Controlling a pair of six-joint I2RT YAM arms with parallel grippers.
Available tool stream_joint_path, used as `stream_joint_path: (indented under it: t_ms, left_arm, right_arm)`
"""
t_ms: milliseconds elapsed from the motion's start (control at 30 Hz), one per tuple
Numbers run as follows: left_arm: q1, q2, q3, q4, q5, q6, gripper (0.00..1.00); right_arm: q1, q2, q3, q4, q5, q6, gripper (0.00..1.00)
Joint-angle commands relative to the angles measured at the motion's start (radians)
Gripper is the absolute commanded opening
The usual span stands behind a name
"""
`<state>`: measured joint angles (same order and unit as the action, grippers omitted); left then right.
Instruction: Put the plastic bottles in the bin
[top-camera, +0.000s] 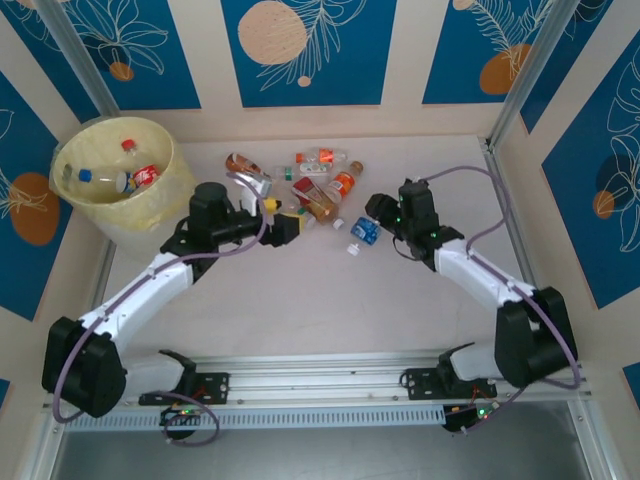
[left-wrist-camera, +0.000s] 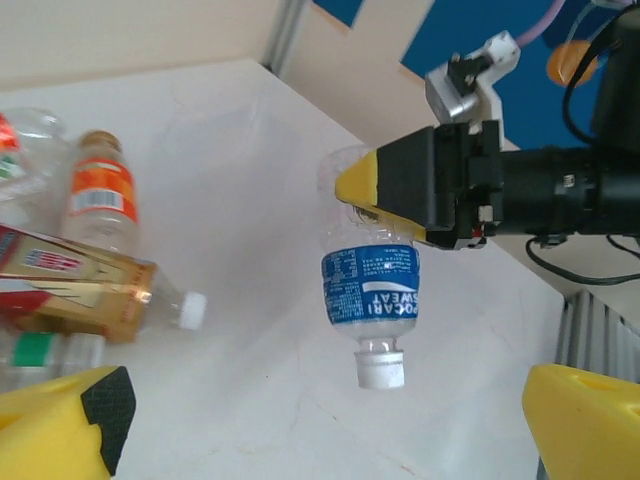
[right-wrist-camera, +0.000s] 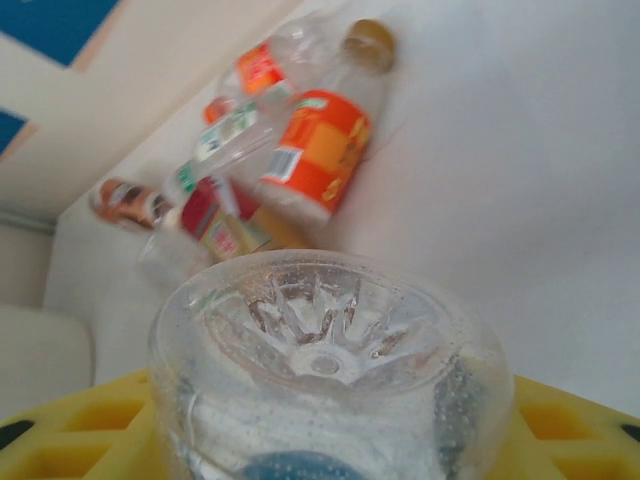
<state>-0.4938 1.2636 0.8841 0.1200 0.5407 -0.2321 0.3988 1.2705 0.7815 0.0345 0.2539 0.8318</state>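
The blue-labelled bottle (left-wrist-camera: 370, 285) is clamped at its base by the right gripper (left-wrist-camera: 385, 205), cap pointing down; the left gripper (top-camera: 288, 224) is held wide open, nothing grasped, beside the pile of bottles (top-camera: 322, 185) on the table (top-camera: 300, 295); a few bottles (top-camera: 130, 178) are seen lying in the bin (top-camera: 160, 215), far left.

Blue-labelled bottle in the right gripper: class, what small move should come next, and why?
Probably a short move toward the left gripper. The right gripper is shut on the blue-labelled bottle near its base, clear of the table, so the grip looks made. The bin stands at the far left, beyond the open left gripper, so handing the bottle to that gripper should help it get there.
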Motion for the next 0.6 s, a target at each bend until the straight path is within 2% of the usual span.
stream_joint_path:
  t_ms: [0,100,267,467,567]
  left_arm:
    - [-0.067,0.053,0.038,0.001,-0.03,0.095,1.0]
    - [-0.129,0.117,0.071,-0.003,-0.046,0.133,1.0]
    - [-0.196,0.212,0.118,0.025,0.011,0.155,1.0]
    - [-0.264,0.309,0.181,0.0,-0.038,0.178,1.0]
    - [-0.273,0.345,0.187,0.034,-0.137,0.159,1.0]
  right_arm:
    - [0.033,-0.084,-0.06,0.139,-0.002,-0.016,0.52]
    - [0.054,-0.108,-0.076,0.179,-0.043,-0.027,0.52]
    - [0.092,-0.115,-0.065,0.174,-0.057,-0.044,0.52]
    - [0.121,-0.106,-0.056,0.175,-0.037,-0.003,0.53]
    - [0.128,-0.098,-0.05,0.194,-0.067,0.015,0.53]
